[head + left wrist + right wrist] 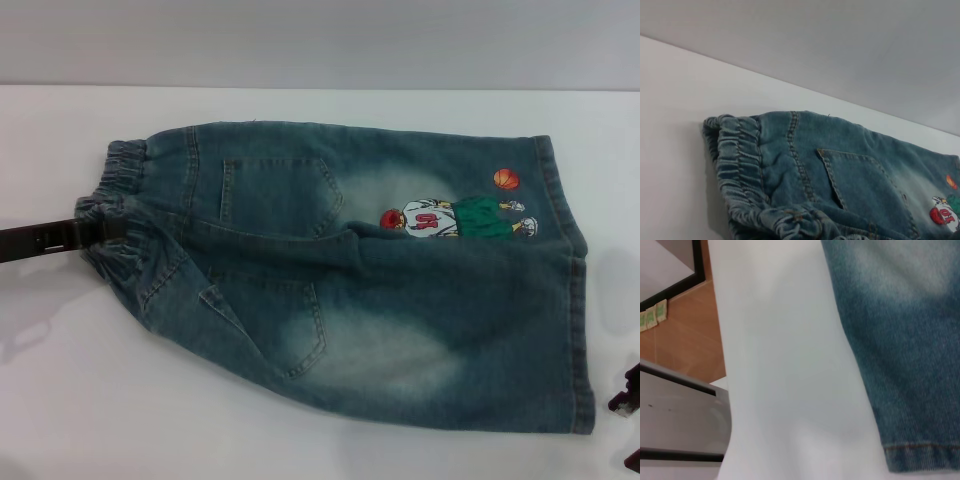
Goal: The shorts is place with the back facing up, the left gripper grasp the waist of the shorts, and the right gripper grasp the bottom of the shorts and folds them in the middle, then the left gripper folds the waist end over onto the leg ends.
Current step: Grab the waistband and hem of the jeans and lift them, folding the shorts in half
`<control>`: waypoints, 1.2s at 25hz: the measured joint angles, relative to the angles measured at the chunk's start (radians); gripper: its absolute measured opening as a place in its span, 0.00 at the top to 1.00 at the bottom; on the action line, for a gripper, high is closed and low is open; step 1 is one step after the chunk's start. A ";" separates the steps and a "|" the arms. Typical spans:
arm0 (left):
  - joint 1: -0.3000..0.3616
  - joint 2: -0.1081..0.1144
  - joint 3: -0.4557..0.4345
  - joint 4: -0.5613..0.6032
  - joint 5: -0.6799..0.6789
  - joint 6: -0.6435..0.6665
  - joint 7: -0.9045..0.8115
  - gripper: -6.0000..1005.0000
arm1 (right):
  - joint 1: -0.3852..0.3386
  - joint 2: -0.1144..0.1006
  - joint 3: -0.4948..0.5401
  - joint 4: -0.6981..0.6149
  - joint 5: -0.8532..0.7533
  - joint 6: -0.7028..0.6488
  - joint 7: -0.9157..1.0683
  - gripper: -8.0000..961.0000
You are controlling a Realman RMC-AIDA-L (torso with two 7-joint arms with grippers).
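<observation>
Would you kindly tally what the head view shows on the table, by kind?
Shorts: 1
Grippers: 2, the left gripper at the waist, the right gripper near the leg ends
Total: 3

Faded blue-green denim shorts, cartoon print seemingly red, white, green.

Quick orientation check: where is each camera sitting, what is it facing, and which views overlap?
Head view: high on the robot, looking down at the shorts on the white table; the left gripper meets the waist, and the right gripper shows at the edge.
Left wrist view: low beside the waist, facing along the shorts; no robot parts visible.
Right wrist view: above the table edge by a hem; no robot parts visible.
All three show the shorts.
</observation>
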 joint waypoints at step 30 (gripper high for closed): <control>0.000 0.000 0.000 0.000 0.000 0.004 0.003 0.95 | 0.048 0.033 -0.001 0.024 -0.060 0.024 0.007 0.23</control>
